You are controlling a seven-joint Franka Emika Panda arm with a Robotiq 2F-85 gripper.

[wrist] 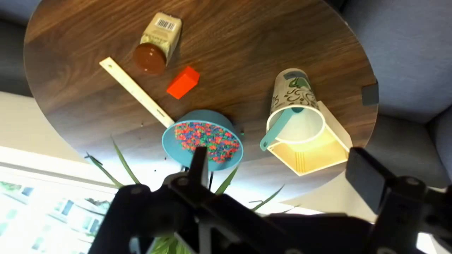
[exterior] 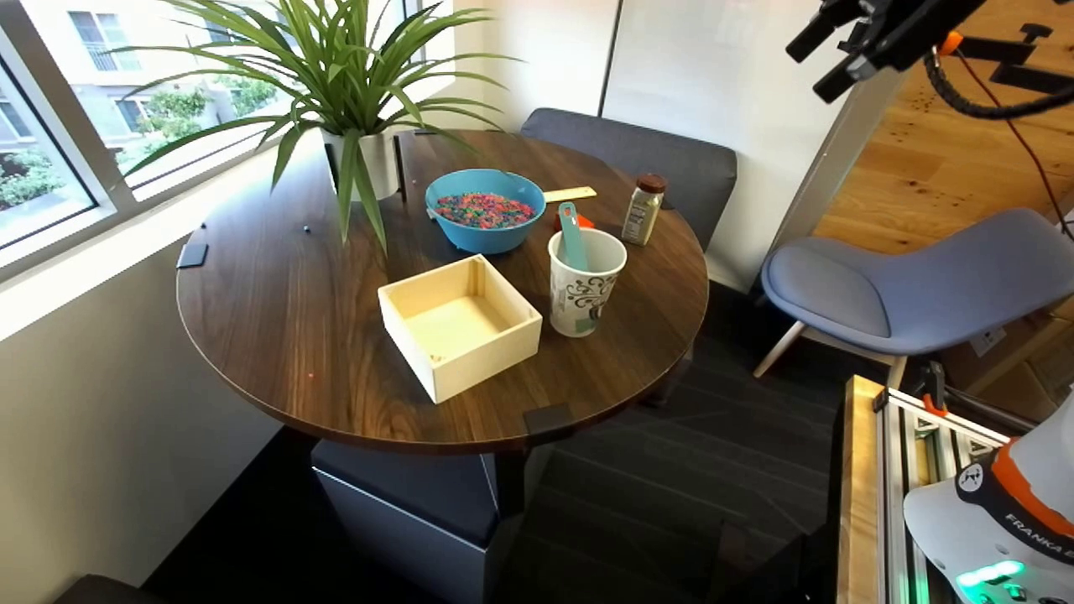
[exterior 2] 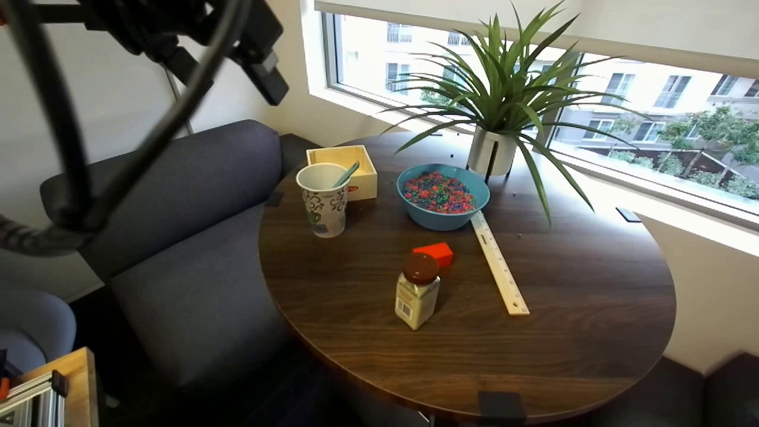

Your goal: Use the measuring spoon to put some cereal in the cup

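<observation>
The whitish patterned cup (exterior: 579, 298) stands upright on the round table, also in an exterior view (exterior 2: 326, 207) and the wrist view (wrist: 296, 91). The teal measuring spoon (exterior: 572, 239) leans inside the cup, its handle sticking out over the rim (exterior 2: 347, 174) (wrist: 277, 129); its bowl end is mostly hidden. The cereal, small red-pink, green and blue pieces (exterior: 485, 210), lies in the blue bowl (exterior 2: 437, 221) beside the cup. My gripper (wrist: 279, 155) is open and empty, high above and away from the table, also in both exterior views (exterior: 821, 64) (exterior 2: 231, 78).
A cream wooden box (exterior: 478, 352) stands next to the cup. A ruler (exterior 2: 501, 267) touches or nears the bowl. A red block (exterior 2: 436, 253) and a brown-capped jar (exterior 2: 417, 296) stand nearby. A potted plant (exterior: 373, 168) spreads leaves behind the bowl. The window wall borders the table.
</observation>
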